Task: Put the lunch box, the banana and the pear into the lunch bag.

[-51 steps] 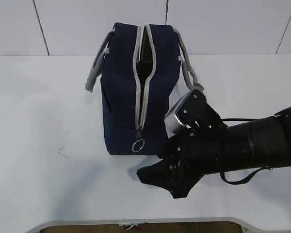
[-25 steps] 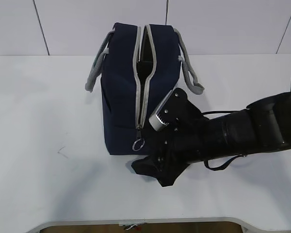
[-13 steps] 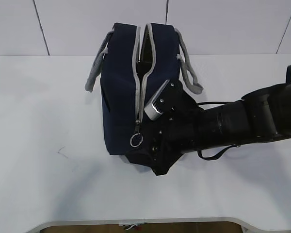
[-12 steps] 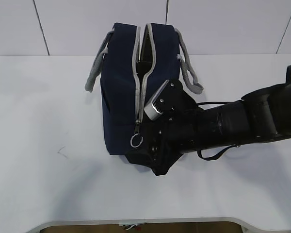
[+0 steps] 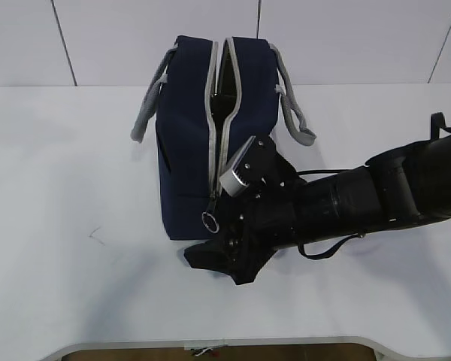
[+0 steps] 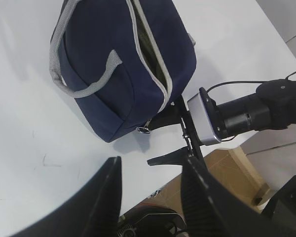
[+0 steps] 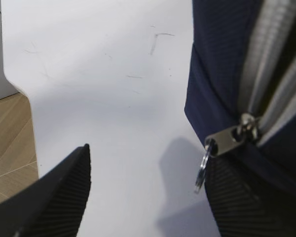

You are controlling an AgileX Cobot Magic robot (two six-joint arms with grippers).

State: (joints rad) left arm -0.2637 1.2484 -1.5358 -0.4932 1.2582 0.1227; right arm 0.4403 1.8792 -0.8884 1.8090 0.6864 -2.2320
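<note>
In the exterior view the right gripper (image 5: pixel 210 254) is closing in on the ring pull (image 5: pixel 210 219) of the lunch bag (image 5: pixel 188 135) standing mid-table, nearer than two seconds ago; the left wrist view shows the left gripper (image 6: pixel 150 190) hanging open and empty; the right wrist view shows open fingers (image 7: pixel 59 190) straddling the pull (image 7: pixel 203 170), gripping nothing, readying to zip the bag shut.

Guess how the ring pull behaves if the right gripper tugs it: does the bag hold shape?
The ring pull dangles loose, so it will probably swing away. The bag is soft fabric standing free, so it likely slides or buckles. The right gripper is open beside it.
</note>
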